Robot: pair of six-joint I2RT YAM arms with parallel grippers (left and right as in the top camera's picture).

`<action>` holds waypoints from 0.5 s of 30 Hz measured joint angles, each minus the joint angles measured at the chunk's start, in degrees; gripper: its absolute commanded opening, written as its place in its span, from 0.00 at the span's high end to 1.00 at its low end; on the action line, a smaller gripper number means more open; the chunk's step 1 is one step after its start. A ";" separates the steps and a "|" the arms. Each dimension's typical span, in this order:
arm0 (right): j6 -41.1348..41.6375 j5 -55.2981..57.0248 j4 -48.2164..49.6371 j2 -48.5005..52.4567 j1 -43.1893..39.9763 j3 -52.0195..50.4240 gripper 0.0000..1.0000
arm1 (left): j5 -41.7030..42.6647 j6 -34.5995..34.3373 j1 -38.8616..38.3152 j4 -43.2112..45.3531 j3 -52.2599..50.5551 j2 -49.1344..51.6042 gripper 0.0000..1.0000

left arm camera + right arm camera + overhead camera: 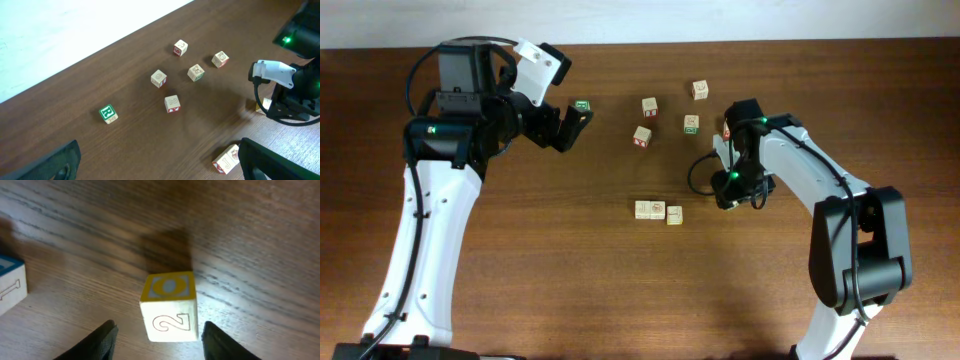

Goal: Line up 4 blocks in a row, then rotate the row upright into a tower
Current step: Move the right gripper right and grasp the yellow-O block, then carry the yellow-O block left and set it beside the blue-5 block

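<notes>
My right gripper [159,329]: jaws part open, one finger on each side of the cube, holding nothing; a gap shows at both pads
Between the fingers: small pale wooden cube with a yellow top face [169,307], a 2 outlined on its near side, sitting flat on the dark brown wood-grain table [250,240], at the right of the scene
Uneven gaps: my right-hand finger looks much closer to the cube than my left-hand one; if I close like this, I judge that one pad would strike first and shove or twist the cube instead of clamping it
Turning risk: a light pinch on those smooth sides could let the cube slip and land skewed
Neighbour: a pale wooden block with a blue edge [10,287] lies near on the left; a wide swing of my fingers could clip it
My left gripper [570,126]: spread wide and empty, at the far left
Near its tip: a green-faced wooden cube [582,105], lying ahead of the fingers in the wrist view; a careless reach could knock it away
Middle of table: loose cluster of pale letter cubes [642,135], well apart from both tools, no hazard that I can see
</notes>
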 measured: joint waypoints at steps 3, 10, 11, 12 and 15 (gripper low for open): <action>0.74 0.00 0.17 0.00 0.00 -0.04 0.66 | 0.00 0.00 0.00 0.00 0.00 0.00 0.01; 5.33 -0.22 0.87 0.00 0.02 -0.04 0.76 | 0.00 0.00 0.00 0.00 0.00 0.00 0.01; 6.05 -0.24 0.87 0.00 0.02 -0.04 0.78 | 0.00 0.00 0.00 0.00 0.00 0.00 0.01; 6.93 -0.39 0.85 0.00 0.02 -0.04 0.79 | 0.00 0.00 0.00 0.00 0.00 0.00 0.01; 9.31 -0.94 0.61 -0.02 0.09 -0.02 0.80 | 0.00 0.00 0.00 0.00 0.00 0.00 0.01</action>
